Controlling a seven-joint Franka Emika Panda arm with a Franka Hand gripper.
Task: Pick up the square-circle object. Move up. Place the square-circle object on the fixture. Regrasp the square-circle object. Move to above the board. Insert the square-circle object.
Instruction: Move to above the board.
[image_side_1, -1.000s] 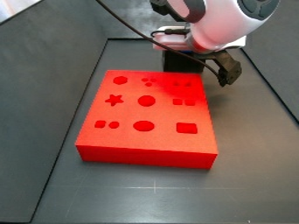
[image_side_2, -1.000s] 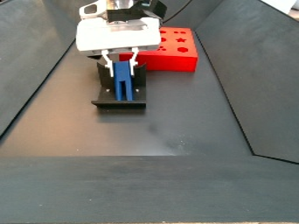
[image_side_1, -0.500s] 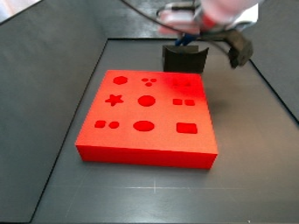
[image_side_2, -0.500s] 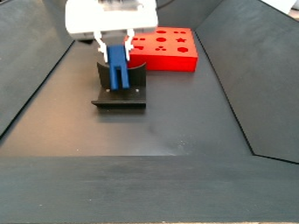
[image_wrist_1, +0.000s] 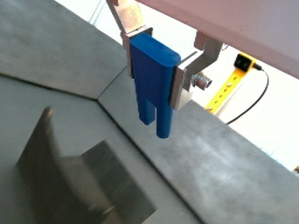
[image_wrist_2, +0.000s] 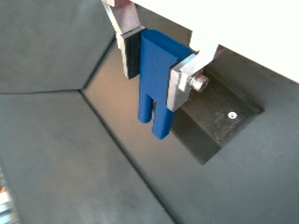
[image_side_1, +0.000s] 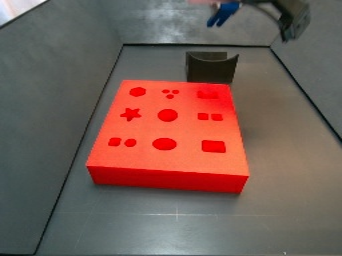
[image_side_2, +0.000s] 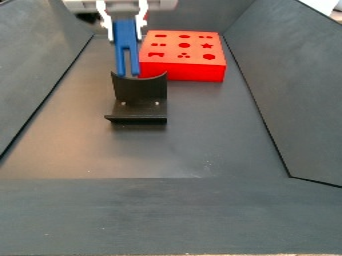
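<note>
My gripper (image_wrist_1: 156, 61) is shut on the blue square-circle object (image_wrist_1: 153, 83), prongs pointing down; it shows the same way in both wrist views (image_wrist_2: 156, 83). In a side view the gripper (image_side_2: 124, 18) holds the piece (image_side_2: 124, 47) lifted above the dark fixture (image_side_2: 139, 100), with the prong tips just over its notch. In a side view (image_side_1: 223, 12) only a blurred blue tip of the piece shows at the frame's upper edge, above the fixture (image_side_1: 210, 68). The red board (image_side_1: 168, 135) lies flat in front of the fixture and also shows in a side view (image_side_2: 187, 55).
Dark sloping walls (image_side_2: 54, 90) enclose the grey floor on both sides. A black cable (image_wrist_1: 228, 83) hangs near the gripper in a wrist view. The fixture's base plate (image_wrist_2: 222, 118) lies below the piece.
The gripper has risen with the square-circle object, lifting it out of the fixture's notch; in a side view the arm has almost left the frame upward.
</note>
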